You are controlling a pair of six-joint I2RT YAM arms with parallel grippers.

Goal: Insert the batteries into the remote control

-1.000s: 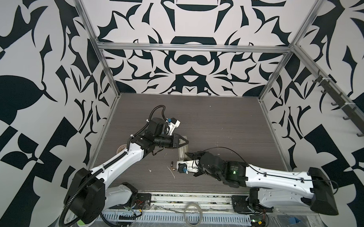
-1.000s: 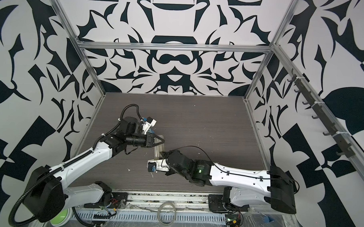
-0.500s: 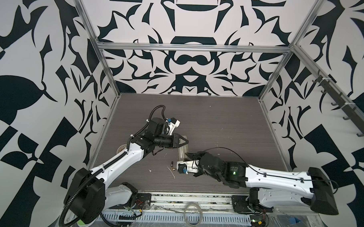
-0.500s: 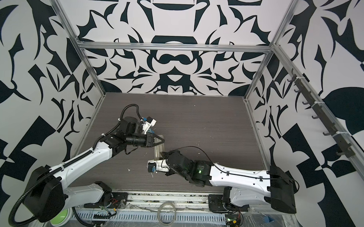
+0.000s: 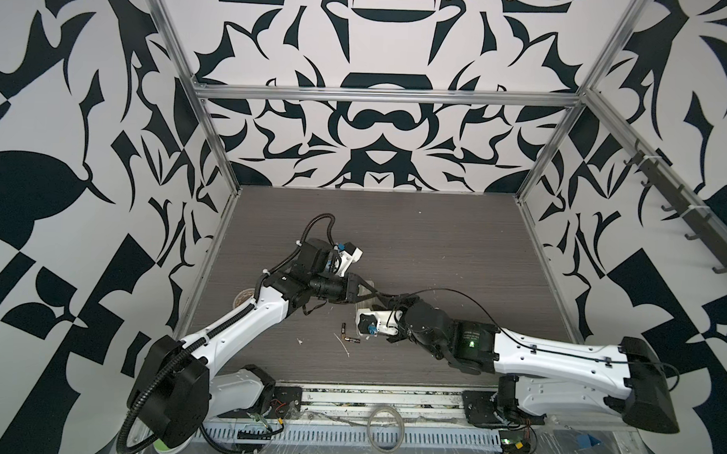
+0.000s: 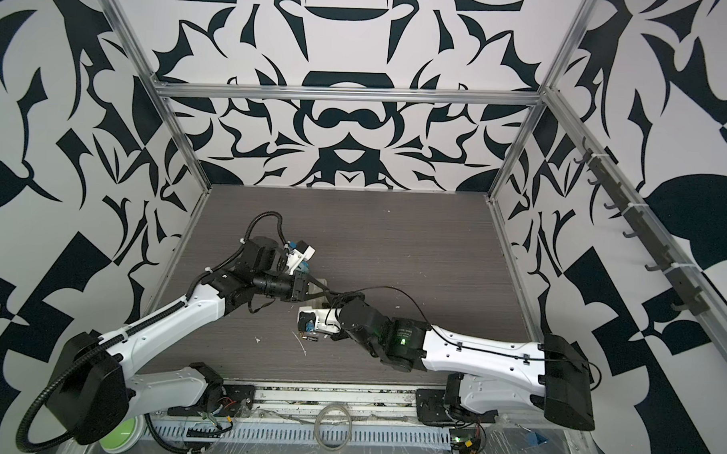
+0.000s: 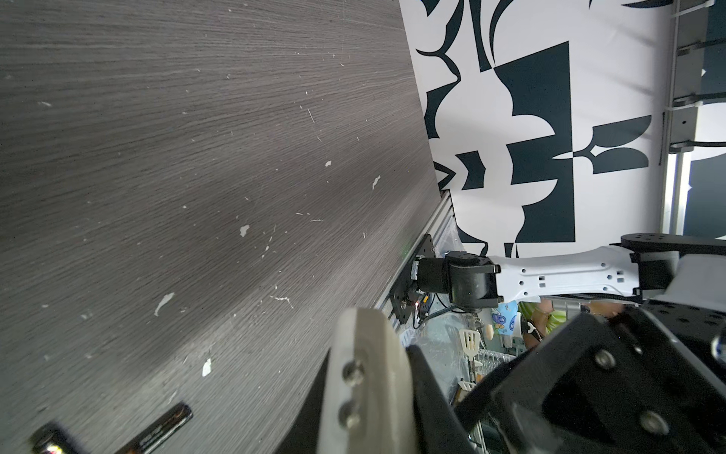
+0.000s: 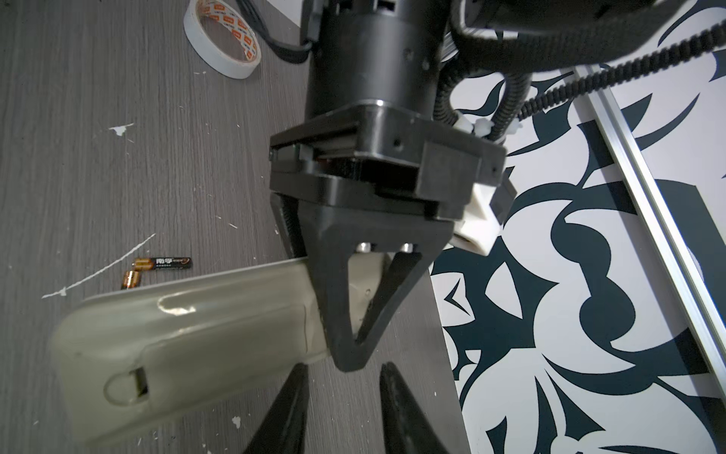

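grey table (image 5: pixel 436 247): batteries (image 5: pixel 351 340), tape roll (image 8: pixel 214 63)

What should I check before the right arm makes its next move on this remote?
1. Grip: left pincer shut on the remote: ok.
2. Free hand: right pincer open and empty: ok.
3. Facing: remote back side up: ok.
4. Bay: cover off: not ok, it looks still on.
5. Supply: both batteries lying free on the table beside the remote: ok.
6. Polarity: which battery end is plus: cannot tell.
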